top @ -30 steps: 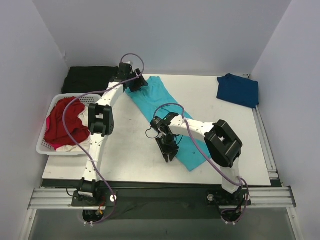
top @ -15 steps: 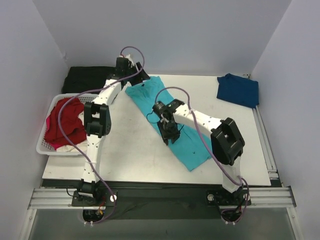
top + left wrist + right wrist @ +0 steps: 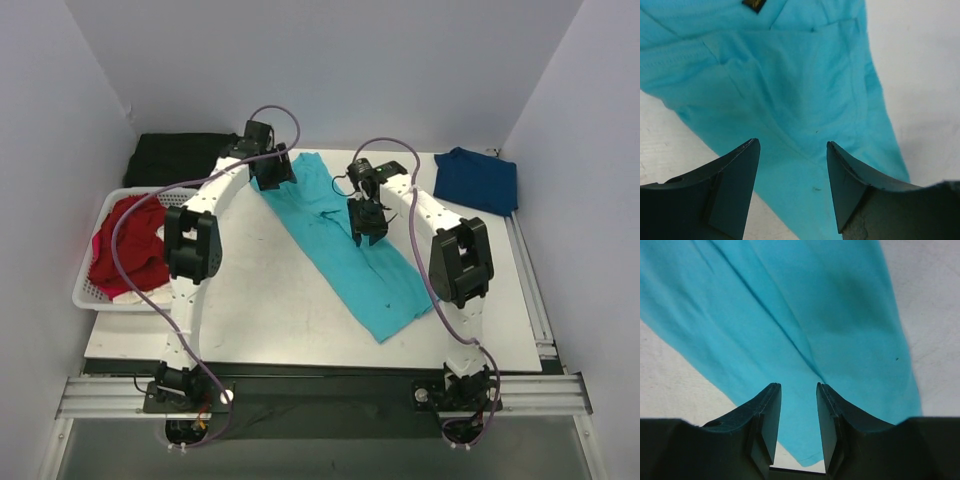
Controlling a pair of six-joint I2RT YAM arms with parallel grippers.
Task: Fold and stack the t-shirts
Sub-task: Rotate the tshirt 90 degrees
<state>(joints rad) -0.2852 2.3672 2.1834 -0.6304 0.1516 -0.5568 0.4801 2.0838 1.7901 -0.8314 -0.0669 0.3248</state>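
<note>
The turquoise-teal t-shirt [image 3: 340, 240] lies folded into a long strip, running diagonally from the back left to the front middle of the table. My left gripper [image 3: 273, 172] is open and empty just above its far end; the left wrist view shows the cloth [image 3: 800, 85] under the open gripper [image 3: 792, 146]. My right gripper [image 3: 366, 230] is open and empty over the strip's right edge; the right wrist view shows the cloth [image 3: 805, 305] below the gripper [image 3: 798, 387]. The navy blue t-shirt [image 3: 478, 178] lies folded at the back right. The red t-shirt [image 3: 125, 245] sits crumpled in the basket.
The white slatted basket [image 3: 90, 295] stands at the table's left edge. A black cloth [image 3: 180, 155] lies behind it at the back left. The white table [image 3: 260, 310] ends at a rail on the right and at the near edge.
My right gripper has moved from the strip's middle-left side toward the back right, over its right edge. My left gripper has shifted slightly near the shirt's far end. The shirt lies much as before.
</note>
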